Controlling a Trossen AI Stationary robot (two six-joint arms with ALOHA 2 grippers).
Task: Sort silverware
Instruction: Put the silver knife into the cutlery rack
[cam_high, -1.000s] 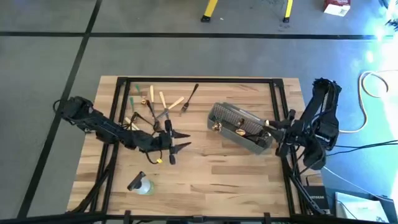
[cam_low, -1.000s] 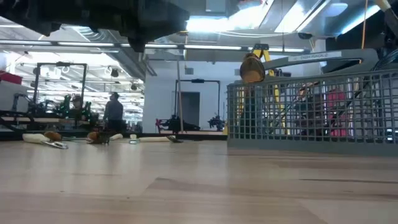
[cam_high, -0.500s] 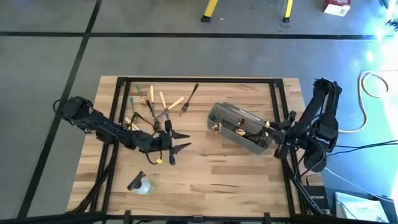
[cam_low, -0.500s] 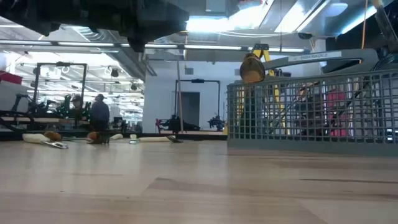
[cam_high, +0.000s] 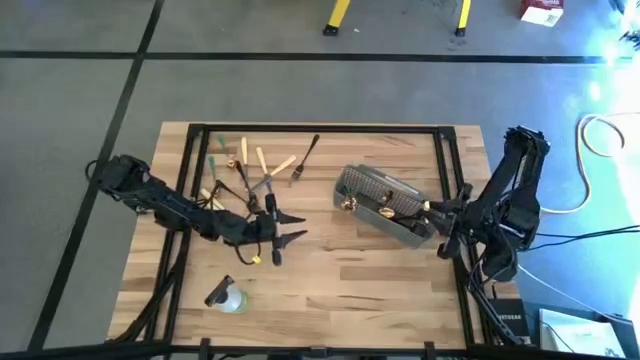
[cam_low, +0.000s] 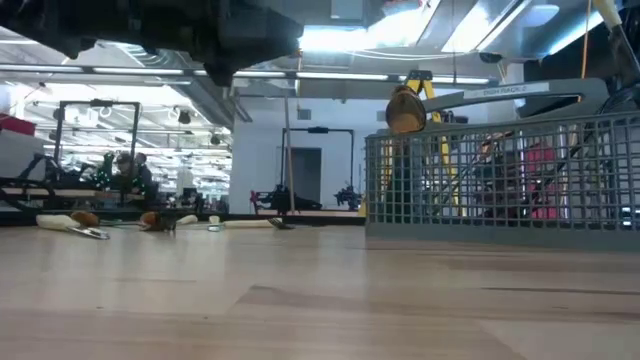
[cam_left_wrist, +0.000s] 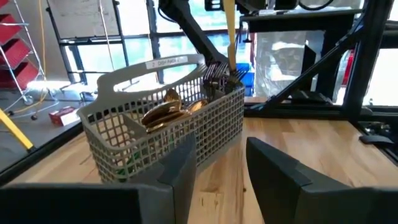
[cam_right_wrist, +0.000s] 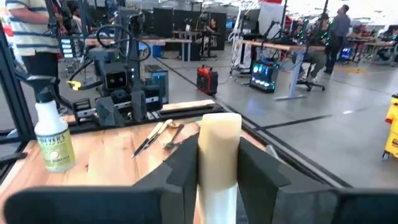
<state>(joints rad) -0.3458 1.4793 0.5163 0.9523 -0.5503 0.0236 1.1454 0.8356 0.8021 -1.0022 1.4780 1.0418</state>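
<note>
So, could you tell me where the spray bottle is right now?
In the high view the spray bottle lies near the table's front-left edge, just below the open left gripper.

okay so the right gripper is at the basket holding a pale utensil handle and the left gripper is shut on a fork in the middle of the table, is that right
Not quite. The left gripper is open and holds nothing, as the left wrist view shows. The rest holds: the right gripper at the basket is shut on a pale utensil handle.
</note>
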